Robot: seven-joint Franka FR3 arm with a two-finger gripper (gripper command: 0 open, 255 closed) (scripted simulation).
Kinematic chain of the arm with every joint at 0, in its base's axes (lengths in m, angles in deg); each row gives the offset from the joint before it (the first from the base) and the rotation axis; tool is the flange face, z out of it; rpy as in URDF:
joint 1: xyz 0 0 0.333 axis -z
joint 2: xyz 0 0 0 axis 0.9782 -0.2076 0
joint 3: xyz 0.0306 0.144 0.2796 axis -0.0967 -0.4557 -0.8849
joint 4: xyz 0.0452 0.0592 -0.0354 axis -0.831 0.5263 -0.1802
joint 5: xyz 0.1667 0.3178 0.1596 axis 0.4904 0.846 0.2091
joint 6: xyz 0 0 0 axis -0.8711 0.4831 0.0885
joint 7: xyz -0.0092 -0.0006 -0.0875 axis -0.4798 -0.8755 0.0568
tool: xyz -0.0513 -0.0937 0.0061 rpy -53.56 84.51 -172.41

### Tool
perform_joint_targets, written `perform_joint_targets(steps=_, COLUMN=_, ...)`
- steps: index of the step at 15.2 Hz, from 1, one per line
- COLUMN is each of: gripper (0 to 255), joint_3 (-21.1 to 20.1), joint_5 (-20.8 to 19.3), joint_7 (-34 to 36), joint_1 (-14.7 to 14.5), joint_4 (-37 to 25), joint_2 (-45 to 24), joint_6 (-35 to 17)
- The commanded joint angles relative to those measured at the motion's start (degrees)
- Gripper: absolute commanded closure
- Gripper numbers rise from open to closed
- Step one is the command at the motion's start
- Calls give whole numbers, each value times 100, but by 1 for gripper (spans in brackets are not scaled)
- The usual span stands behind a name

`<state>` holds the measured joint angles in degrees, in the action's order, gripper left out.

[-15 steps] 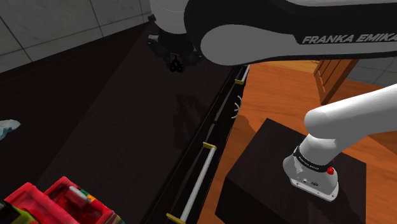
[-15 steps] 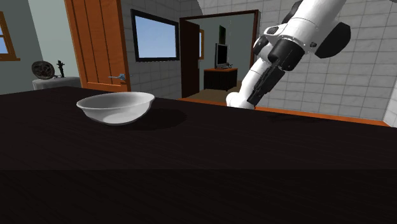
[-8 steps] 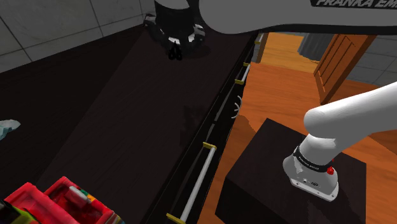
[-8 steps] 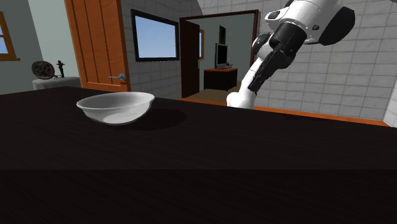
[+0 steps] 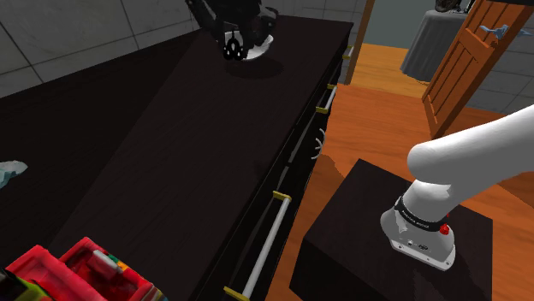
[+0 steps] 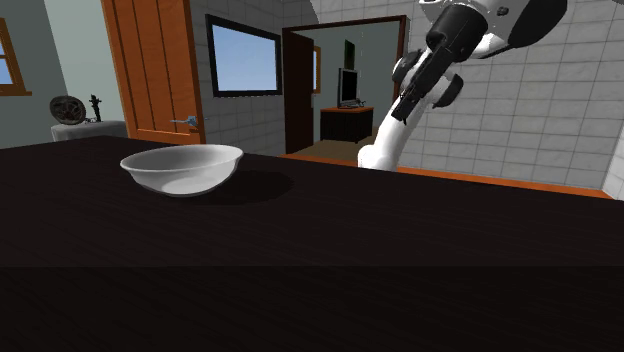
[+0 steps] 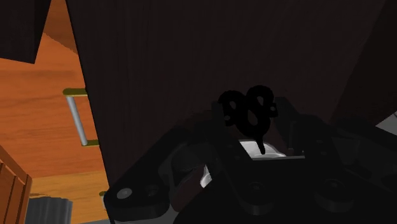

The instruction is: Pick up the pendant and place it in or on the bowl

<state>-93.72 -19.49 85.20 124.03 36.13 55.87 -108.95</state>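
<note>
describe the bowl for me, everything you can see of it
The bowl is a plain white, shallow, round dish with a thin rim. It stands upright on the dark table, its shadow falling toward the second exterior view's right. Nothing shows inside it. Only the table touches it: the gripper, holding the black pendant, hangs higher up, apart from it.

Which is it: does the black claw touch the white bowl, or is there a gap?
Apart. In the second exterior view the gripper, shut on the pendant, hangs in the air far to that view's right of the bowl.
</note>
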Motion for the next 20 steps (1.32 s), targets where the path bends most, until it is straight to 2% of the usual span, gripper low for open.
perform_joint_targets(steps=1, gripper=255, joint_3=-76, joint_5=-30, joint_7=-39, joint_1=115, joint_4=-239, joint_2=-53, joint_6=170)
perform_joint_targets(steps=8, gripper=255, joint_3=70, joint_5=-294, joint_7=-481, joint_1=469, joint_4=-67, joint_2=-452, joint_6=-319)
perform_joint_targets(steps=11, gripper=255, joint_3=-18, joint_5=-462, joint_7=-667, joint_1=781, joint_4=-73, joint_2=-708, joint_6=-536)
perform_joint_targets(steps=14, gripper=255, joint_3=-277, joint_5=-689, joint_7=-812, joint_1=1221, joint_4=-156, joint_2=-1028, joint_6=-714)
perform_joint_targets(steps=17, gripper=255, joint_3=-834, joint_5=-980, joint_7=-919, joint_1=1910, joint_4=-320, joint_2=-1405, joint_6=-847)
perform_joint_targets(steps=18, gripper=255, joint_3=-1138, joint_5=-1087, joint_7=-950, joint_1=2250, joint_4=-393, joint_2=-1535, joint_6=-881)
perform_joint_targets(steps=20, gripper=255, joint_3=-1936, joint_5=-1164, joint_7=-1091, joint_1=3208, joint_4=-561, joint_2=-1674, joint_6=-959)
